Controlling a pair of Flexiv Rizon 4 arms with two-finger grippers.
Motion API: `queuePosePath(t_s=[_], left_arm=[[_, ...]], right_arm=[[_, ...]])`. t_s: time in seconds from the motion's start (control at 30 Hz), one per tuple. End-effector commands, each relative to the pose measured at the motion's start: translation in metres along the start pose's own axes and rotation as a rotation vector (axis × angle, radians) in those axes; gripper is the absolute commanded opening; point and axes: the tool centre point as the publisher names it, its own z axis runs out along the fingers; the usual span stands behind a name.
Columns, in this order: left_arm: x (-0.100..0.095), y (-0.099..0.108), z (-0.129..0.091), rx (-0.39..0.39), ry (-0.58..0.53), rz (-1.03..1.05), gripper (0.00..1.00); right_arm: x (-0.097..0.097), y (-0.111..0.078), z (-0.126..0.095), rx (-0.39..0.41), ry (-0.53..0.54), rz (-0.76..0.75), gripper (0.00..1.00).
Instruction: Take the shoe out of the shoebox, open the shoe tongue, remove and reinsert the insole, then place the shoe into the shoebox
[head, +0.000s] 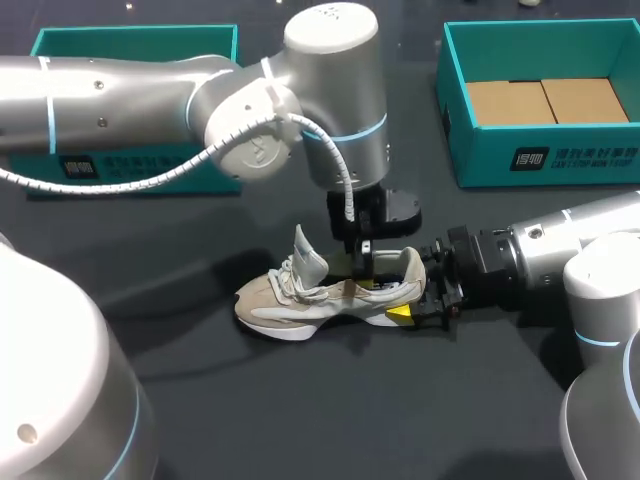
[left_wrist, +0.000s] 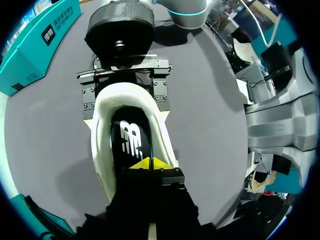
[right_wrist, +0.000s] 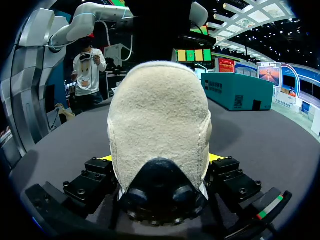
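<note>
A beige and white shoe (head: 300, 300) lies on its sole mid-table, toe to the left, with its tongue (head: 308, 250) pulled upright. My left gripper (head: 362, 262) comes down into the shoe's opening. In the left wrist view its yellow tips (left_wrist: 150, 164) are shut together, above the black insole (left_wrist: 131, 137) inside the shoe (left_wrist: 102, 150). My right gripper (head: 425, 300) clasps the heel from behind, one finger on each side. The fuzzy heel (right_wrist: 160, 120) fills the right wrist view between those fingers (right_wrist: 102, 172). The right gripper (left_wrist: 125, 97) also shows beyond the heel in the left wrist view.
A teal shoebox (head: 455, 110) with a cardboard insert stands open at the back right. A second teal box part (head: 130, 45) lies at the back left, partly behind my left arm. Dark bare table surrounds the shoe in front.
</note>
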Motion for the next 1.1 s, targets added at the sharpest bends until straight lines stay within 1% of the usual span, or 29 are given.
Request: queuePosePath(t_s=[0.03, 0.17, 0.33, 0.43, 0.5, 0.6, 0.73, 0.83, 0.9, 1.1], left_arm=[[-0.006, 0.0, 0.008, -0.018, 0.02, -0.012, 0.0], [-0.005, 0.011, 0.009, -0.023, 0.033, -0.016, 0.0], [0.003, 0.021, 0.011, -0.023, 0.0, -0.039, 0.22], [0.008, 0.025, 0.015, -0.027, -0.007, -0.038, 0.32], [0.012, 0.026, 0.019, -0.037, -0.036, -0.04, 0.33], [0.013, 0.027, 0.022, -0.032, -0.047, -0.038, 0.35], [0.012, 0.025, 0.026, -0.038, -0.086, -0.034, 0.39], [0.011, 0.022, 0.031, -0.045, -0.139, -0.023, 0.41], [0.009, 0.02, 0.033, -0.046, -0.154, -0.019, 0.42], [-0.001, 0.014, 0.044, -0.074, -0.251, -0.025, 0.42]], right_arm=[[0.001, -0.001, 0.004, 0.005, 0.0, 0.001, 0.0], [0.001, -0.001, 0.004, 0.005, 0.0, 0.001, 0.0], [0.001, -0.001, 0.004, 0.005, 0.0, 0.001, 0.0], [0.001, -0.001, 0.004, 0.005, 0.0, 0.001, 0.0], [0.001, -0.001, 0.004, 0.005, 0.0, 0.001, 0.0], [0.001, -0.001, 0.004, 0.005, 0.0, 0.001, 0.0], [0.001, -0.001, 0.004, 0.005, 0.0, 0.001, 0.0], [0.001, -0.001, 0.004, 0.005, 0.0, 0.001, 0.0], [0.001, -0.001, 0.004, 0.005, 0.0, 0.001, 0.0], [0.001, -0.001, 0.004, 0.005, 0.0, 0.001, 0.0]])
